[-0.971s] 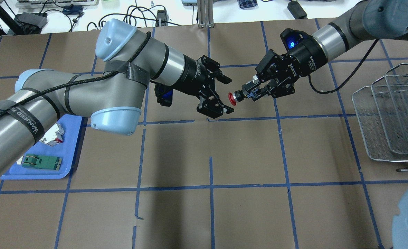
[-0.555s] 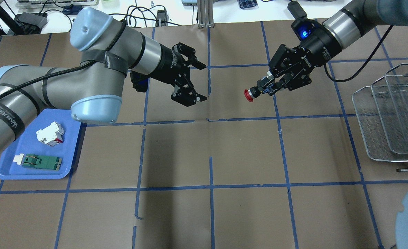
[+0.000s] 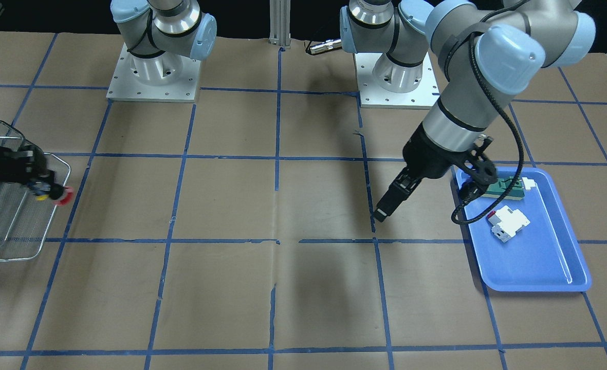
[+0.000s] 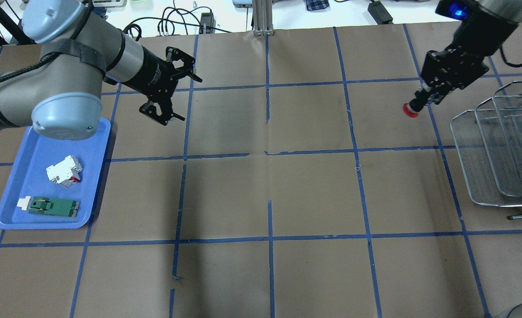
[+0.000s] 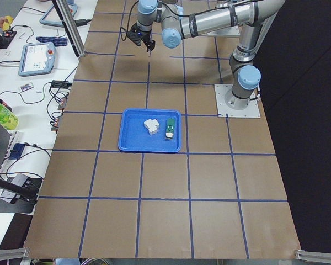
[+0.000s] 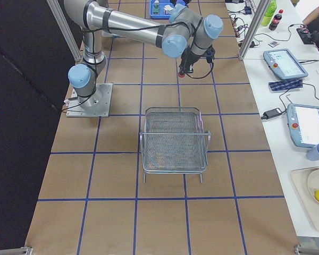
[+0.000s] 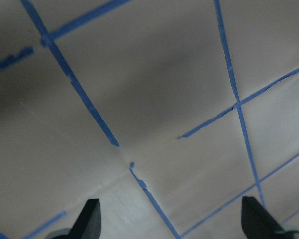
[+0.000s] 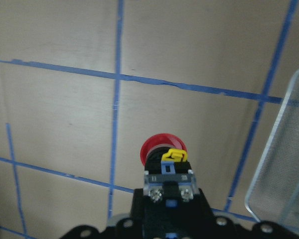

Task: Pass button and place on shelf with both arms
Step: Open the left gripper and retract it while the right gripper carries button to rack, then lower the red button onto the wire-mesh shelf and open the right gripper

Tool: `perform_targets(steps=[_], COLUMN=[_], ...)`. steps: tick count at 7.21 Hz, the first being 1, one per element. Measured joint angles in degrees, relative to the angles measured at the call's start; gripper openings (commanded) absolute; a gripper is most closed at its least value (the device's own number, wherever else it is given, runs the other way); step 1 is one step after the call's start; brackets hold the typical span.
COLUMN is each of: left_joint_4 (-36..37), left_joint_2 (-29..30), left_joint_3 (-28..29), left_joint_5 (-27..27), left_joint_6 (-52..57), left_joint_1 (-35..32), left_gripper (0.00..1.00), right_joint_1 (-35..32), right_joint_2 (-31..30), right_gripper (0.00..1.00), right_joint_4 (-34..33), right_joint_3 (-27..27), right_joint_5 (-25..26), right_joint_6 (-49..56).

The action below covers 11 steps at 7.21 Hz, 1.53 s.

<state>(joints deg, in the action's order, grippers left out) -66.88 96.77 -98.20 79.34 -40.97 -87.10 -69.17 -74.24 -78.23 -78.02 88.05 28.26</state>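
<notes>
My right gripper (image 4: 424, 99) is shut on the black body of the button (image 4: 410, 110), whose red cap points down and left. It holds the button in the air just left of the silver wire-mesh shelf (image 4: 477, 168). The right wrist view shows the button (image 8: 164, 149) in the jaws and a corner of the shelf (image 8: 284, 169) at the right. In the front view the button (image 3: 66, 195) is at the rim of the shelf (image 3: 5, 226). My left gripper (image 4: 188, 99) is open and empty, far left above the table; its fingertips (image 7: 89, 214) frame bare paper.
A blue plastic tray (image 4: 31, 150) at the left holds a white block with a red tab (image 4: 64, 170) and a green flat board (image 4: 53, 206). Brown paper with blue tape lines covers the table. Cables lie beyond the far edge.
My right gripper has carried the button away to the right, up to the shelf. My left arm has drawn back to the left with its gripper open and empty.
</notes>
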Motion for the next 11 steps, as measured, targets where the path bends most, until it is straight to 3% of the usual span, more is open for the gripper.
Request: perform_targets(steps=[1, 3, 7, 8, 9, 11], left_joint_4=[-6.18, -16.68, -23.61, -24.06, -24.59, -25.58], left_joint_2=[-1.0, -5.01, -9.52, -10.12, -10.97, -12.32], left_joint_3=[2.93, 5.61, 5.13, 4.53, 3.65, 2.37], left_joint_5=[5.64, 10.12, 10.88, 11.01, 11.03, 10.97], left_joint_6=[10.42, 23.73, 27.9, 30.51, 34.06, 37.77], left_joint_1=[0.04, -0.24, 0.33, 0.35, 0.33, 0.69], left_gripper=[1.0, 1.0, 1.0, 1.0, 1.0, 1.0], right_joint_1=[3.2, 9.95, 17.13, 17.43, 17.68, 18.18], right_joint_2=[-0.38, -1.84, -1.98, -1.86, -1.82, -1.68], right_gripper=[0.04, 0.04, 0.2, 0.33, 0.69, 0.91], right_joint_4=[-2.62, -4.45, -7.5, -9.17, -10.5, -11.4], right_joint_3=[-0.07, -0.73, -3.87, -5.19, -6.08, -6.69], right_joint_5=[4.64, 10.49, 12.87, 12.94, 12.99, 12.6], right_joint_6=[1.0, 1.55, 1.97, 2.12, 2.27, 2.37])
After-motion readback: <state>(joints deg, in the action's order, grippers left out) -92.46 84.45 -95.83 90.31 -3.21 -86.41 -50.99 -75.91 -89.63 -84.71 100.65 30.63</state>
